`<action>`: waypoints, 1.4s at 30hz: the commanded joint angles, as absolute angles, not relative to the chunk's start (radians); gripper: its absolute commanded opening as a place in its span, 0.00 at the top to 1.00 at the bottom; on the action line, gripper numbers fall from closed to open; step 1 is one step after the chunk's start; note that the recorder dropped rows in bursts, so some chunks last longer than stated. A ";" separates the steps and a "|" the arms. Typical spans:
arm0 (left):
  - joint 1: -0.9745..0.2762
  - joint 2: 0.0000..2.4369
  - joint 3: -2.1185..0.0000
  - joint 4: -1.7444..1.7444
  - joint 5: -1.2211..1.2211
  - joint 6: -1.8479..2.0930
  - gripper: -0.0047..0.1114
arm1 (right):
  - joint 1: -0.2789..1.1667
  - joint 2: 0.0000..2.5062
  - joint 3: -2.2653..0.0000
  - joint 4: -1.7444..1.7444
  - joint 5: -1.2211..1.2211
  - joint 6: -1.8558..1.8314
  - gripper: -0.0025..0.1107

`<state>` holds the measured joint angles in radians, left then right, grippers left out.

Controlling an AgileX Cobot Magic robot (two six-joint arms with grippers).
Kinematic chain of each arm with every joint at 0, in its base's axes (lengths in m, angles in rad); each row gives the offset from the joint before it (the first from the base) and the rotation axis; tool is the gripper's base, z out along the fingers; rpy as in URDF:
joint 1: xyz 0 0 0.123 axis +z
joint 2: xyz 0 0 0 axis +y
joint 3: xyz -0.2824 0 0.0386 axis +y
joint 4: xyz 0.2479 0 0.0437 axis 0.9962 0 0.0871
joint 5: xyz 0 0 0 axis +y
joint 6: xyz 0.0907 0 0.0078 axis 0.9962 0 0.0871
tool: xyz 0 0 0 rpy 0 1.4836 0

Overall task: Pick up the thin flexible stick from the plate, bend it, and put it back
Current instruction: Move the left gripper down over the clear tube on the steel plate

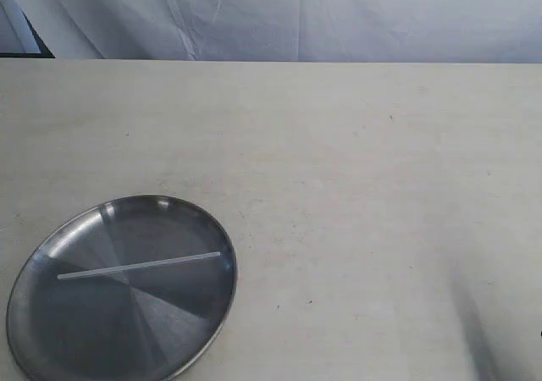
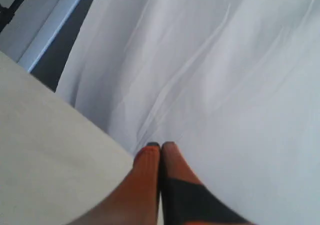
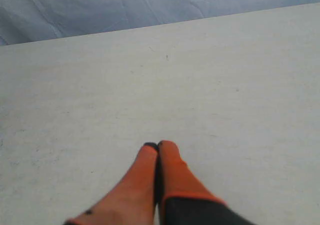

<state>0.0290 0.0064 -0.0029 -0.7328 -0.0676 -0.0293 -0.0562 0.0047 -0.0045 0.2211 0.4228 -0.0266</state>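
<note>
Plate near left on table, stick lying straight across it, left gripper closed, empty, facing white cloth, right gripper closed, empty, over table, blurred near-right shadow, perhaps an arm.

The table has a pale, off-white matte top marked with faint scuffs and a few small dark specks. Its far edge runs straight across the exterior view. Directly behind that edge hangs a white cloth backdrop, creased in soft folds. At the far left a narrow dark gap shows beside the cloth, just above the table edge.
</note>
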 commanded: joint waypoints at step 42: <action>-0.206 1.423 -0.940 -0.276 0.958 0.957 0.91 | -0.059 0.000 0.000 0.222 0.412 -0.026 0.98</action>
<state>-0.1690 1.3652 -0.9334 -0.2796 0.9875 0.9359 -0.0562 0.0047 -0.0045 0.2211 0.4228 -0.0266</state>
